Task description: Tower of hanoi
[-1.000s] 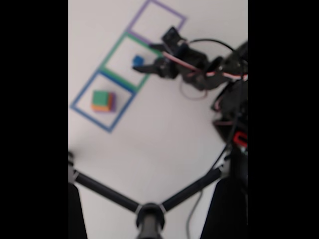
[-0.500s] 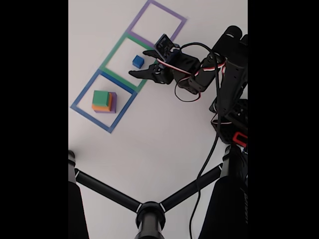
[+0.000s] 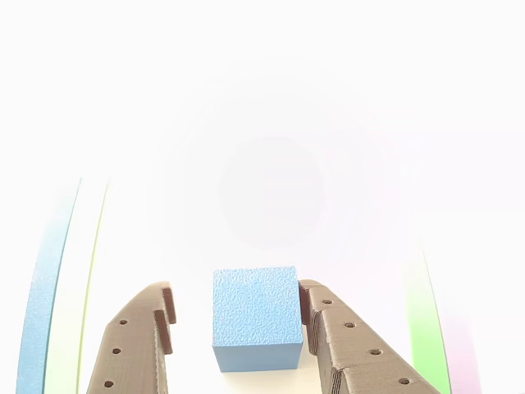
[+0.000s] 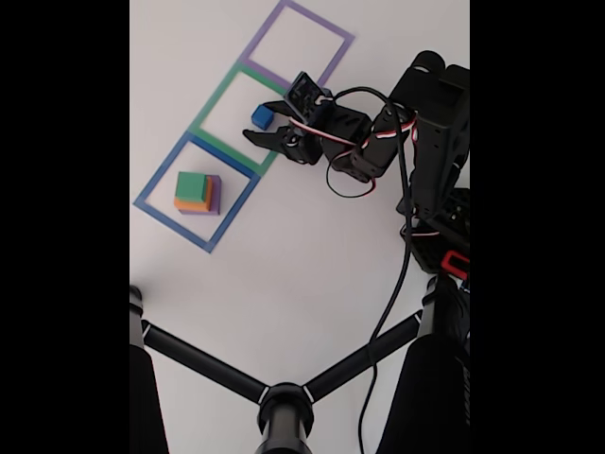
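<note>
While its jaws stand apart, the gripper (image 3: 234, 324) straddles the blue cube (image 3: 256, 316) — touched only by the right finger.

White tabletop (image 4: 302, 274), bare across the middle. Black tripod (image 4: 284, 411) at the tabletop's bottom edge in the fixed view: hub at bottom centre, one leg running up-left toward the left edge, another up-right toward the right edge. Thin black cable (image 4: 388, 312) trails down the right side, crossing the right leg. Black bars flank the picture.
</note>
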You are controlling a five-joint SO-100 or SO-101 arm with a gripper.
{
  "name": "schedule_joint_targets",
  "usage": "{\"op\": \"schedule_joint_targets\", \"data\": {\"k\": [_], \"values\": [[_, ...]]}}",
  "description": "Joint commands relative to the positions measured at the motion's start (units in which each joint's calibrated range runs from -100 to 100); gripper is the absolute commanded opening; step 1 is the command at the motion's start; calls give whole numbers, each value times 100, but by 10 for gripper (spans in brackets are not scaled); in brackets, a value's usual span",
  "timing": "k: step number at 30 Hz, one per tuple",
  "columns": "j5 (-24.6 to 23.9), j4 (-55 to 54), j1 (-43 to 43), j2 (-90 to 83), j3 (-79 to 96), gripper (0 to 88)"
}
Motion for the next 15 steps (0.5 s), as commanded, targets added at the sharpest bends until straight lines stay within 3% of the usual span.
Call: {"op": "schedule_joint_targets", "data": {"k": [1,15], "values": [[59,-146,-102,-25,-50,89],[59,-106,-179,-226,-59,51]]}}
